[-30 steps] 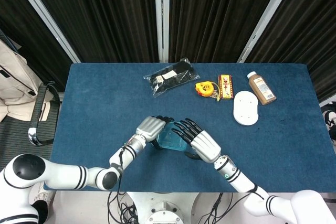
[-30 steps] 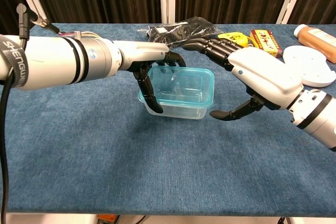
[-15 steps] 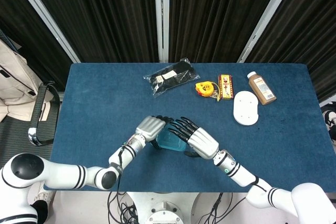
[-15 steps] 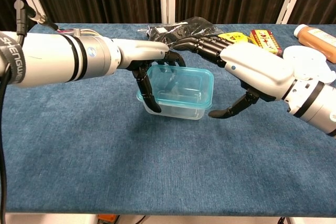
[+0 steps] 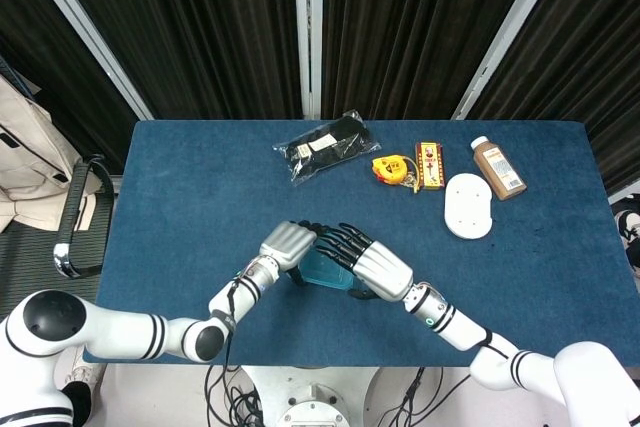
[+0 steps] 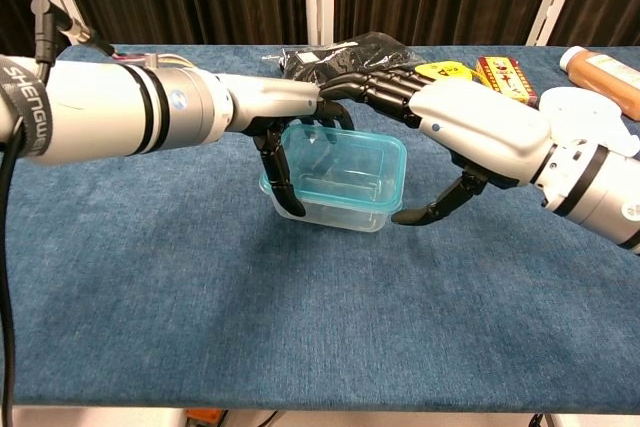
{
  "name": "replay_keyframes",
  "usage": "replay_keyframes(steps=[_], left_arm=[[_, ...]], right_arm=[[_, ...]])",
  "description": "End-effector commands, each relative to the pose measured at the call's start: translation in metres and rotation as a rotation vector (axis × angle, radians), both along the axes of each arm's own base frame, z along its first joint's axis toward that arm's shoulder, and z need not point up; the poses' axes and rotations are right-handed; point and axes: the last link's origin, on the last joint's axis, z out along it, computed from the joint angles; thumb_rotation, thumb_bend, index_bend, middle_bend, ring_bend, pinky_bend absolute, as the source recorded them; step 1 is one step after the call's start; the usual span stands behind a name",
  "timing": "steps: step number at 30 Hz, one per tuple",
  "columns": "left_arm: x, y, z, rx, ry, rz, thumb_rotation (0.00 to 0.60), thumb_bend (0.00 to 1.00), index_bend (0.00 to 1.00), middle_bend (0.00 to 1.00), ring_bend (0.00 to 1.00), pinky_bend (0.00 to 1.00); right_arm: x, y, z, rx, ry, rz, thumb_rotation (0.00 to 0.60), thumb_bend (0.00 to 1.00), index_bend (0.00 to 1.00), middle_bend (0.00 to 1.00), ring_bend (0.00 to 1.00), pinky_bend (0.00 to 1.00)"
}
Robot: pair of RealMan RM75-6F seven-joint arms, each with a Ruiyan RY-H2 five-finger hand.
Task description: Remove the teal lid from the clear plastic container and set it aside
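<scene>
1. The clear container [image 6: 330,209] with its teal lid [image 6: 340,169] sits at lower centre of the blue surface [image 6: 150,277].
2. Left hand [image 6: 290,137] curls its fingers against the container's left side, gripping it.
3. Right hand [image 6: 440,132] is spread over the lid's right edge, thumb below; whether it touches, I cannot tell.

Black bag [image 5: 326,146], tape measure [image 5: 390,170], brown bottle [image 5: 498,167], white disc [image 5: 468,205].

Teal lid [image 6: 343,169] sits tilted on the clear container [image 6: 330,209], which rests near the blue table's front edge, centre.
</scene>
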Motion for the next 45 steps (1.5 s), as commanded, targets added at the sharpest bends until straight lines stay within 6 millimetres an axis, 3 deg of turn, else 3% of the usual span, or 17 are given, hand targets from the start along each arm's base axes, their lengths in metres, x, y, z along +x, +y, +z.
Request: replay_keyframes(steps=[1, 16, 32, 35, 41, 45], left_arm=[[0.0007, 0.0, 0.0, 0.002, 0.001, -0.001, 0.6, 0.0, 0.23, 0.29, 0.26, 0.31], [-0.0004, 0.0012, 0.0006, -0.002, 0.008, 0.011, 0.6, 0.0, 0.23, 0.29, 0.26, 0.31], [-0.0013, 0.0018, -0.0017, 0.012, 0.019, 0.001, 0.6, 0.0, 0.23, 0.29, 0.26, 0.3], [-0.0009, 0.001, -0.0012, 0.008, 0.014, 0.001, 0.6, 0.0, 0.21, 0.28, 0.25, 0.29], [0.0009, 0.0001, 0.0014, 0.006, -0.004, -0.008, 0.6, 0.0, 0.14, 0.24, 0.23, 0.27], [0.0019, -0.0002, 0.003, 0.008, -0.013, -0.016, 0.6, 0.0, 0.1, 0.22, 0.2, 0.24]], right_arm=[[0.0013, -0.0011, -0.0001, 0.001, 0.007, 0.007, 0.6, 0.05, 0.0, 0.0, 0.0, 0.0], [0.0001, -0.0025, -0.0015, 0.006, -0.01, 0.002, 0.6, 0.06, 0.0, 0.0, 0.0, 0.0], [0.0008, -0.0026, 0.0031, -0.018, -0.057, -0.006, 0.6, 0.21, 0.0, 0.04, 0.0, 0.0], [0.0011, -0.0021, 0.0029, -0.022, -0.069, -0.009, 0.6, 0.29, 0.07, 0.09, 0.0, 0.0], [0.003, -0.0037, 0.0033, -0.03, -0.096, -0.011, 0.6, 0.41, 0.4, 0.24, 0.01, 0.0], [0.0038, -0.0047, 0.0034, -0.029, -0.096, -0.011, 0.6, 0.43, 0.46, 0.26, 0.03, 0.0]])
